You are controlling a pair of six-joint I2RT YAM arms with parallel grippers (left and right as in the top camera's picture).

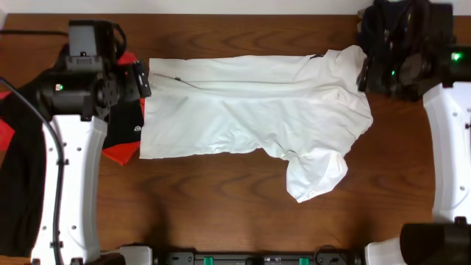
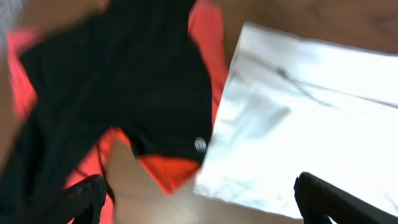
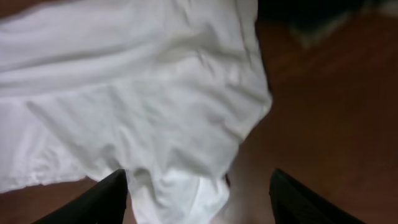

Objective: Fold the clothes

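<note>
Cloth in black and red [image 1: 124,136] lies bunched at the left edge of the table [image 1: 221,217], partly under the left arm; we take it for another garment in the job. The left gripper [image 2: 198,185] hangs over the line where that cloth meets the white shirt [image 1: 250,110]. In its wrist view we see its fingers [image 2: 87,196] set wide apart with nothing between them.

The shirt is spread across the middle of the tabletop, closer to the far edge than the near one. Its long axis runs from the left edge toward the right edge. Its straight left end sits just beside the left gripper, and one sleeve [image 1: 316,175] flops out toward the near edge on the right side.

At the shirt's right end the right gripper [image 3: 199,180] hovers above the cloth, its fingers likewise spread and empty. Beyond it, in the far right corner, we see a dark pile of clothes [image 1: 386,26].

We judge that each arm stands over one end of the long axis. The left arm is nearer the straight end and the right arm nearer the loose sleeve, which probably wants tucking in first.
</note>
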